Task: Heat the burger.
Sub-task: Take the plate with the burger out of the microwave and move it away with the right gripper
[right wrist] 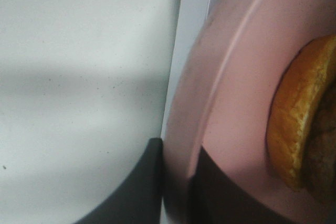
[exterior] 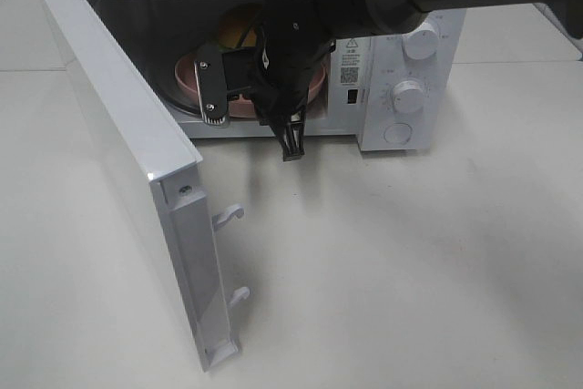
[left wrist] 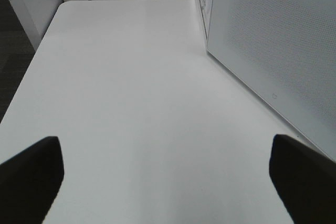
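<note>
One glossy golden-brown burger (exterior: 239, 26) is sitting on a round pink plate (exterior: 187, 75) inside the white microwave oven (exterior: 410, 61), which is standing toward the far edge of the white tabletop (exterior: 410, 252) with its door (exterior: 109, 107) hanging wide open. The right fingers (right wrist: 142, 192) are reaching into the cavity and clamping the plate's near rim. The left fingers (left wrist: 31, 177) are spread wide, holding nothing, hovering over the tabletop beside the microwave oven.
</note>
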Tool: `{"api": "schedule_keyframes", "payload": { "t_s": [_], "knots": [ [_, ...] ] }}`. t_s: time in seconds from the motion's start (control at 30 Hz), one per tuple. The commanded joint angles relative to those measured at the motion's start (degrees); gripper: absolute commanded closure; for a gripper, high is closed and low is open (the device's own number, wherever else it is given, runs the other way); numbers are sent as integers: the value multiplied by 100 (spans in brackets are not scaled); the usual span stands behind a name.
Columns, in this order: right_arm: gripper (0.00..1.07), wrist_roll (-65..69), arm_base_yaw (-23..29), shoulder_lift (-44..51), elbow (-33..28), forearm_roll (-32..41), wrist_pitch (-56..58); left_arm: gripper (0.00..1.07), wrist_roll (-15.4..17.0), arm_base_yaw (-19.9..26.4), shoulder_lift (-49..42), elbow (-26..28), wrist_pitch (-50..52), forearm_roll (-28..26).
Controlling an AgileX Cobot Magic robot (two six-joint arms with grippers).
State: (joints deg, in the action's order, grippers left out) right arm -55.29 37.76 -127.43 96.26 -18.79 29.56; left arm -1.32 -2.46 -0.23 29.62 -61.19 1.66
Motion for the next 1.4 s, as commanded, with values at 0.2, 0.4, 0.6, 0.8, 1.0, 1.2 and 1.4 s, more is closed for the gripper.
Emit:
{"api": "schedule_keyframes", "payload": {
  "t_s": [0.2,0.4,0.6,0.8,1.0,1.2,1.4],
  "knots": [
    [107,-1014,-29,464,-378,372,-229,6,0,11,-103,-6,11,0],
    [107,-1146,-40,699,-625,407,-355,6,0,11,-103,-6,11,0],
    [107,-1163,-40,905,-888,407,-665,6,0,11,-103,-6,11,0],
    [107,-1278,-40,1192,-1329,413,-1014,6,0,11,-103,-6,11,0],
    [107,-1306,-40,1473,-1954,390,-1650,6,0,11,-103,-6,11,0],
    [107,-1329,-40,1650,-2435,143,-2034,6,0,11,-103,-6,11,0],
    [107,-1324,-40,1673,-2773,46,-2257,6,0,11,-103,-6,11,0]
  ]
}}
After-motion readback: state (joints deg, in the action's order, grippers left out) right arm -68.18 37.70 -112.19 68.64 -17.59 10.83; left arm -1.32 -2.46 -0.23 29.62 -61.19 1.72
